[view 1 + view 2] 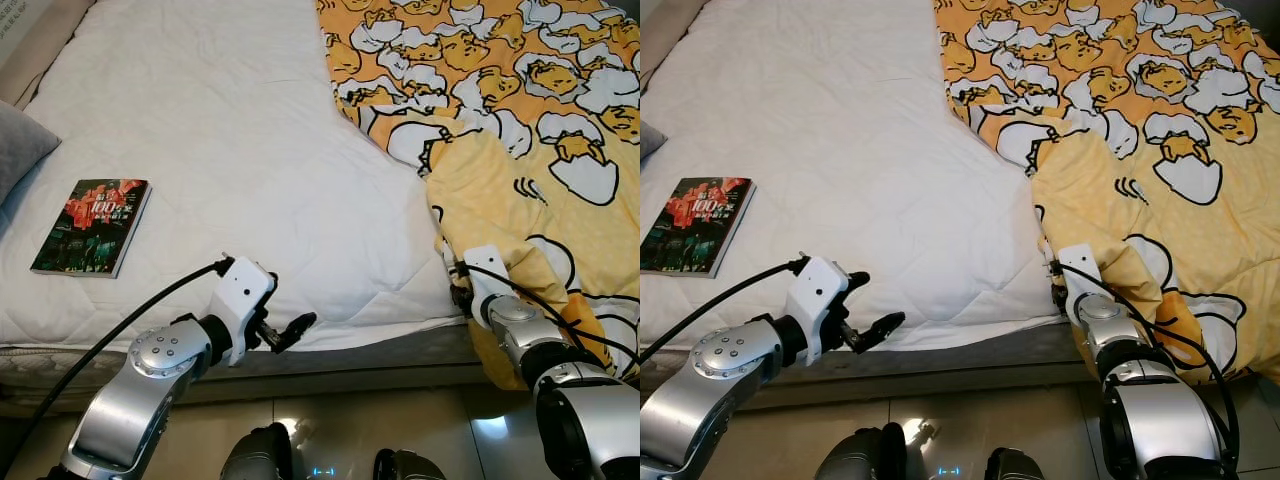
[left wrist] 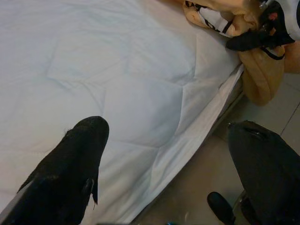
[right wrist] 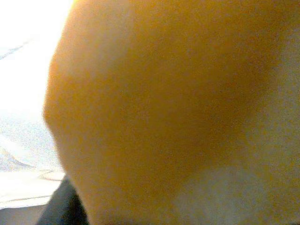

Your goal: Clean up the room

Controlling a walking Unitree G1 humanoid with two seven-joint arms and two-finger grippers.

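A yellow blanket [image 1: 500, 100] printed with cartoon eggs covers the right side of the bed and hangs over its front edge. My right gripper [image 1: 462, 288] is at that hanging corner, open around a fold of the blanket; in the right wrist view the yellow fabric [image 3: 178, 108] presses close to the camera. My left gripper [image 1: 290, 328] hovers at the bed's front edge, open and holding nothing, its two black fingers [image 2: 70, 173] wide apart over the white mattress cover [image 2: 117, 70]. A book [image 1: 92, 226] with a dark red cover lies flat at the bed's left.
White quilted mattress cover [image 1: 230, 140] spans the left and middle of the bed. A grey pillow [image 1: 18, 150] sits at the far left edge. Shiny tiled floor [image 1: 400, 415] lies below the bed's front edge, with my feet [image 1: 258, 455] on it.
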